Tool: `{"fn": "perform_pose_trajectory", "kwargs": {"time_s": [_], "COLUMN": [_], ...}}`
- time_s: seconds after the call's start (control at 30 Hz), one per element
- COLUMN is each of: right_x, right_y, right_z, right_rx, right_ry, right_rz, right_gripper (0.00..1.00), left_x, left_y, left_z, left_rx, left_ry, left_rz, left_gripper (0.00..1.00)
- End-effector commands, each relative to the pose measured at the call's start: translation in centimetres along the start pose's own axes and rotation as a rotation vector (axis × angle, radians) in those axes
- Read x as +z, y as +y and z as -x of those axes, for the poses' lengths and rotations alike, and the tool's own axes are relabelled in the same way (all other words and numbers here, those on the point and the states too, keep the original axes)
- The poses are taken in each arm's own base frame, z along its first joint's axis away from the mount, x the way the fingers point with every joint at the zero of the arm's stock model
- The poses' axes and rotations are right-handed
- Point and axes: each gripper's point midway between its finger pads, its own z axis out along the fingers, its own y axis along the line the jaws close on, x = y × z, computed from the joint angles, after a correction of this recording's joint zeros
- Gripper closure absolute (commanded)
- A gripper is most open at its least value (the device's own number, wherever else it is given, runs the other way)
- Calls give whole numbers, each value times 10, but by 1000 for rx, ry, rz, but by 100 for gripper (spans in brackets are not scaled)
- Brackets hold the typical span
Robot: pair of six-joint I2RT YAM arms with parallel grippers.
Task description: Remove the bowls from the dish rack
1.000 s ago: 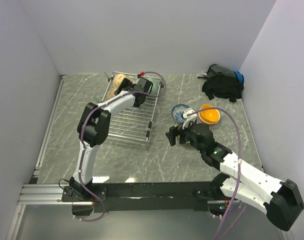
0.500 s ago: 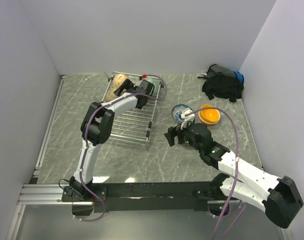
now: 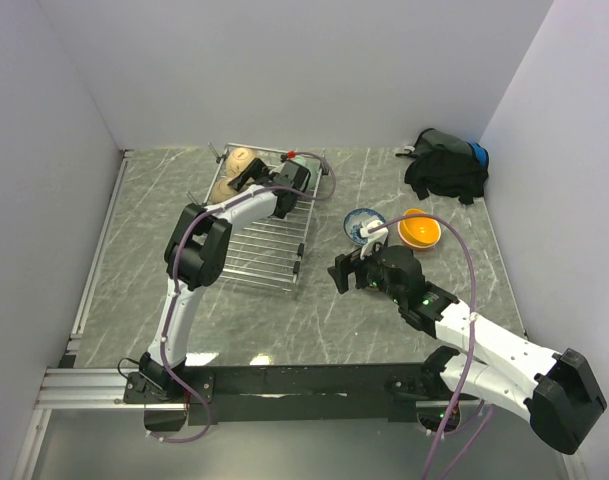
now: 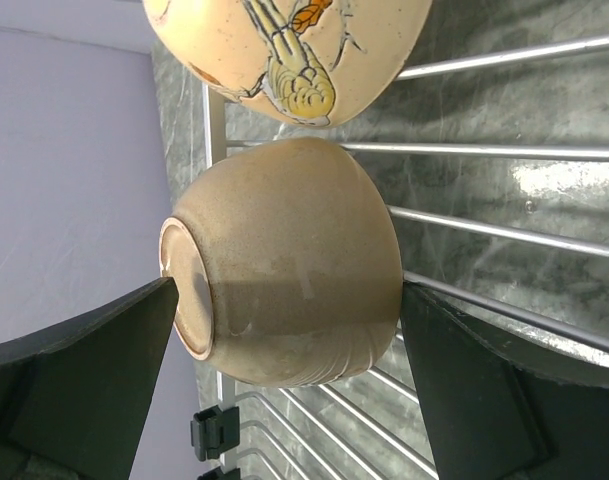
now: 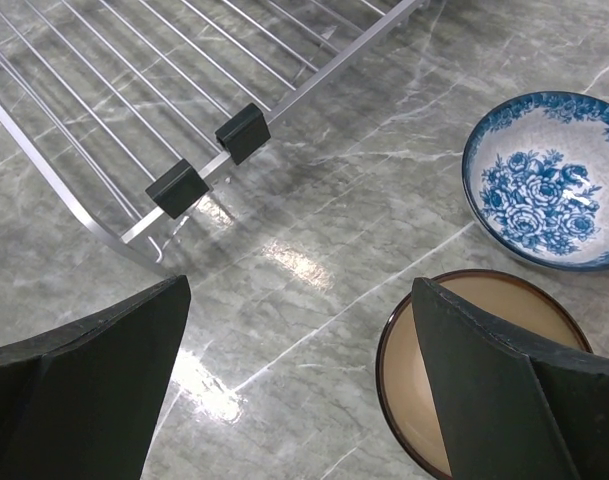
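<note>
Left gripper (image 4: 289, 300) jaws spread wide either side of tan bowl (image 4: 304, 230) at far left corner of dish rack (image 3: 269, 245); can't tell if touching. Cream painted bowl (image 4: 294, 50) just beside it. Right gripper (image 5: 302, 290) released, empty, above tabletop (image 3: 104, 230) off the rack's near right corner. Blue floral bowl (image 5: 544, 180), brown-rimmed bowl (image 5: 464, 380) and orange bowl (image 3: 419, 230) on tabletop right of rack.

At least six bowls (image 5: 544, 180), maybe more hidden; one dish rack (image 3: 269, 250); one black bag (image 3: 446, 170).
</note>
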Motion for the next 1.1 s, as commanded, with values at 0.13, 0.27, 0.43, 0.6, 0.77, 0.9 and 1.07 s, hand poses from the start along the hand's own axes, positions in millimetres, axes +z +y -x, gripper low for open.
{"fn": "perform_pose_trajectory", "kwargs": {"time_s": [0.13,0.27,0.43,0.6,0.77,0.9,1.07], "right_x": [3,3,2,0,-3,-4,-7], "right_y": [2,2,3,4,9,11,17], "right_z": [8,8,10,17,25,29,37], "right_rx": [-4,-4,-1,6,17,23,40], "right_ry": [-31,-31,-37,-56,-71,-82,-106], "right_rz": [14,14,18,22,46,56,83], "right_gripper": [0,0,0,0,0,0,0], "left_x": [3,10,9,-3,-19,-31,-52], "left_y": [-9,-16,-14,6,24,30,47], "left_z": [-3,-10,-11,-1,10,9,14], "left_rx": [77,99,79,9,-80,-132,-229], "left_ry": [2,28,37,16,-16,-15,-39], "left_rz": [-87,-75,-71,-65,-85,-111,-148], "left_gripper": [1,1,1,11,23,31,40]}}
